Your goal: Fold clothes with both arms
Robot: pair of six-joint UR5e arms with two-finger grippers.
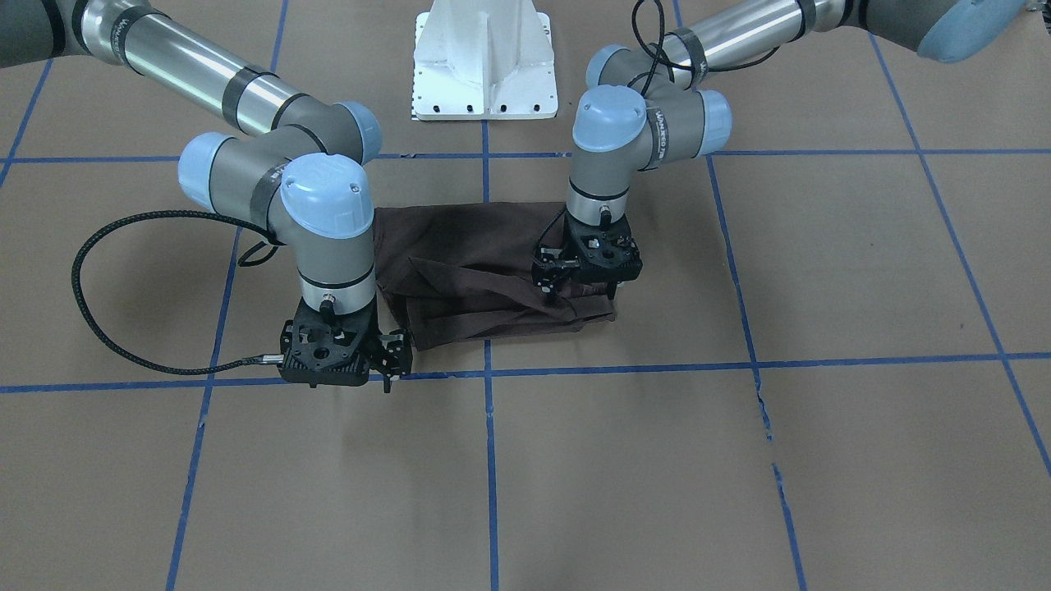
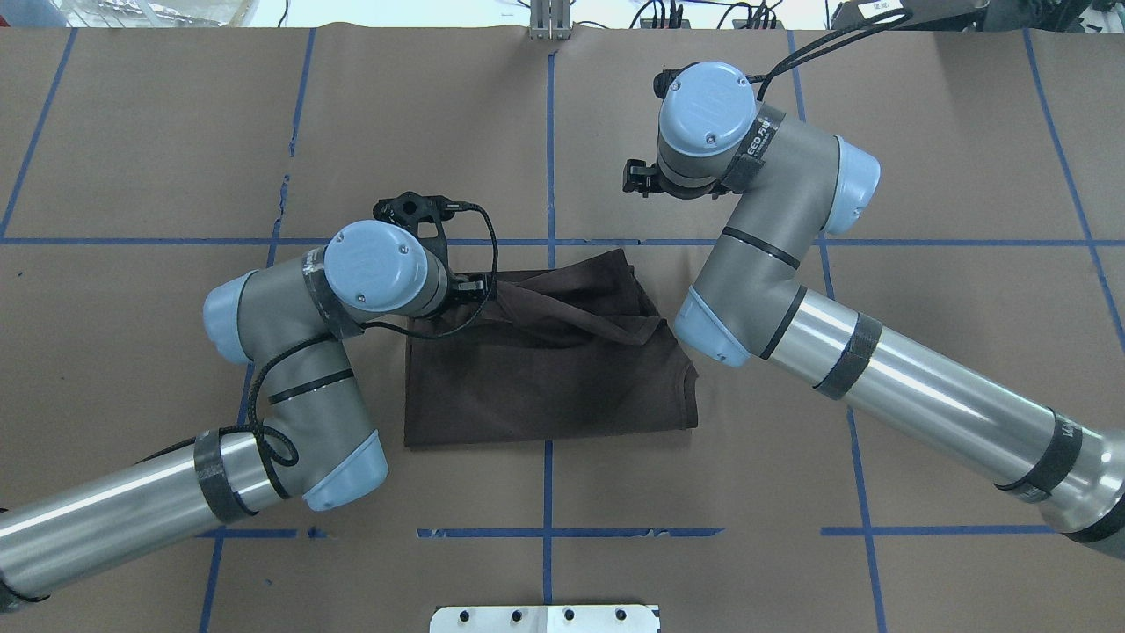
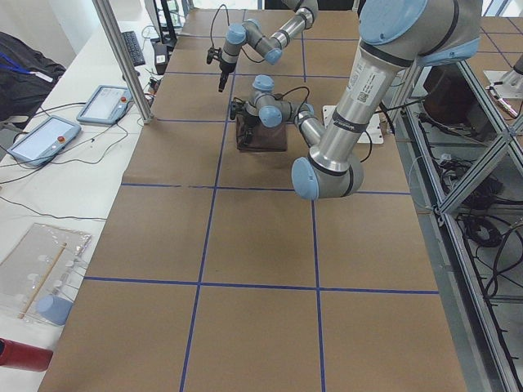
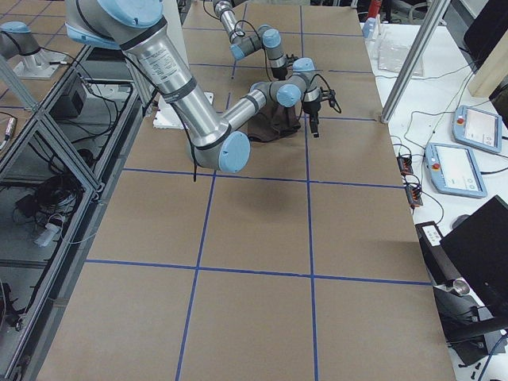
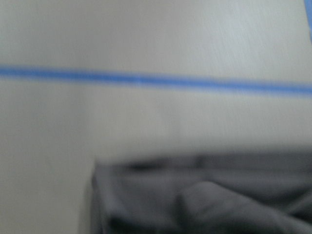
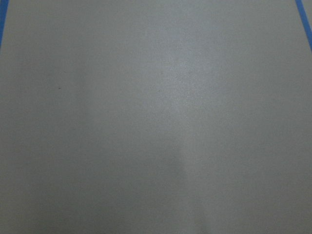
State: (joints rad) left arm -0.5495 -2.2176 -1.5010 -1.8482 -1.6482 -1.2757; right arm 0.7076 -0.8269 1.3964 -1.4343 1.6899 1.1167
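With my left claw (image 2: 482, 287) open just above the far edge of the half-folded T-shirt (image 2: 545, 387) at mid-worktop (image 2: 967, 176), I should grip that edge and draw it low and evenly toward the near hem, while my right claw (image 2: 635, 180), whose opening I cannot tell, hovers clear of the cloth.

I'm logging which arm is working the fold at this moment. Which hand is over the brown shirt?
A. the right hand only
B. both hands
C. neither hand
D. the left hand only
D: the left hand is down over the shirt near one edge, while the right hand hangs off the shirt's corner above bare brown paper.
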